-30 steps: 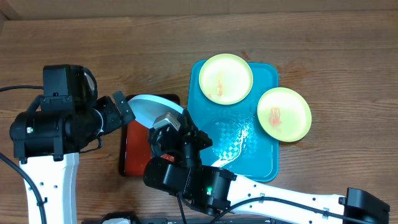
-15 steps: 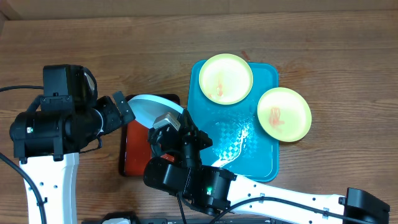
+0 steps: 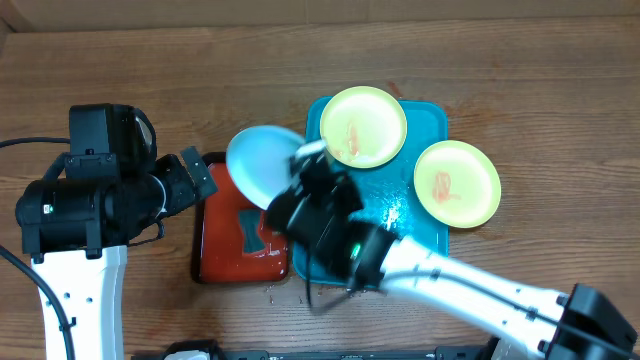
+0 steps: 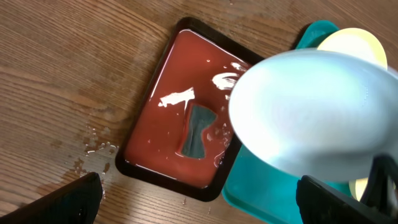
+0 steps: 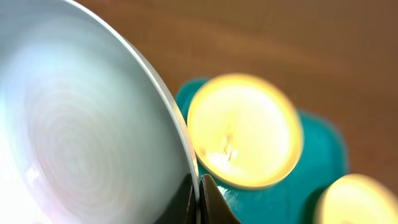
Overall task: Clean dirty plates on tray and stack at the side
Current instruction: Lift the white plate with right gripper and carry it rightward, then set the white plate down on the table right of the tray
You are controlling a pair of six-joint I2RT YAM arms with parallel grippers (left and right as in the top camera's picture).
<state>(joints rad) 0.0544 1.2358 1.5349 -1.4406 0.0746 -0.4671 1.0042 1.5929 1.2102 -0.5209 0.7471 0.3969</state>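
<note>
The light blue plate is held off the table by its edge. In the right wrist view, its rim is seen pinched between the closed fingertips of the right pincer. From overhead, the plate is seen tilted above the far end of the red tray, just beside the left rim of the turquoise tray. Its face is shown pale and glossy in the wrist views.

Two other plates are seen at the turquoise tray. The upper yellow-green plate is placed at the tray's far end, with part of it lying over the rim. The right yellow-green plate is laid across the tray's right rim, partly over the table. Reddish-orange smears are visible on both.

The red tray is filled with a shallow layer of liquid, and a grey-green hourglass-shaped pad is seen lying in it. Water drops are scattered on the table beside the tray's near left corner.

The left pincer is held at the left of the red tray, apart from the blue plate. Its fingers are spread wide at the bottom corners of the left wrist view, and nothing is gripped between them.
</note>
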